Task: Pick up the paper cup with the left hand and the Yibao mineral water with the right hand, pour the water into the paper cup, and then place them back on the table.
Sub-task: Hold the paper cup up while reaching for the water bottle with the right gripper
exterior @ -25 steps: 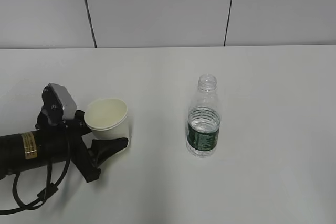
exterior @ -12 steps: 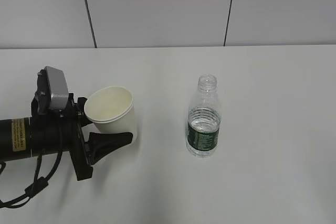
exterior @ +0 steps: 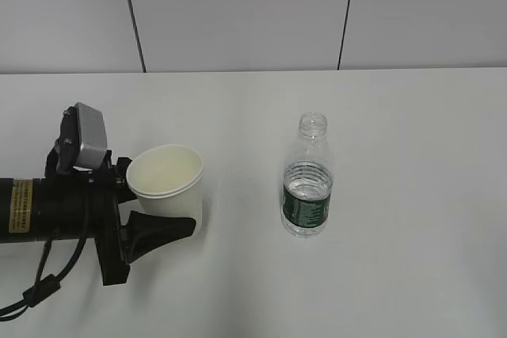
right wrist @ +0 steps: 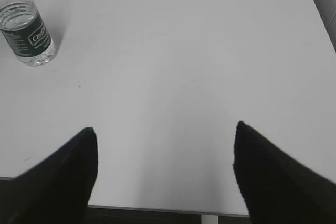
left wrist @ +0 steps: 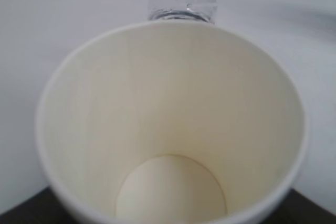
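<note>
Holding the paper cup (exterior: 166,187) in its jaws, the left hand (exterior: 146,211) sits low at the left of the counter (exterior: 412,275); cup tilted slightly, empty inside, bottom not seen to clear the surface. Yibao mineral water (exterior: 306,177) stands upright and uncapped, well apart to the right, untouched, part full. Right hand (right wrist: 165,145) hangs back at the counter's edge, jaws spread wide, nothing between them, bottle far off at its upper left. Step in hand, by my reading: cup grasp done, bottle pick-up pending. Next move calls for the right hand to reach across and close around the bottle's body without tipping it.
</note>
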Robot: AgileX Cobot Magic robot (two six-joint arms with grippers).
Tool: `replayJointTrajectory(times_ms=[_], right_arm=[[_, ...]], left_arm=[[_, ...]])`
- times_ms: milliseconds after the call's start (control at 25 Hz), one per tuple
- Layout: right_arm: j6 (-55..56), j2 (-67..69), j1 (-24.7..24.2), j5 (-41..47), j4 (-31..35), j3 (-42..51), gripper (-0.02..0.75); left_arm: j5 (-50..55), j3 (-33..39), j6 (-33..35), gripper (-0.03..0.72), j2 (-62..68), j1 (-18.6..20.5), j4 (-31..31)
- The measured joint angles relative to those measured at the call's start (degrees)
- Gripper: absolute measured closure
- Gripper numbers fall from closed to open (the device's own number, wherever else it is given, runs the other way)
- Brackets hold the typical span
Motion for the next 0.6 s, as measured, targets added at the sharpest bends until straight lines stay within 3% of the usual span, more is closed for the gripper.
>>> replayJointTrajectory(times_ms=[600], right_arm=[[0.0, 0.0, 0.0, 0.0, 0.0, 0.0, 0.146]], left_arm=[[3.4, 0.0, -0.4, 0.228, -0.4, -4.1, 2.2]])
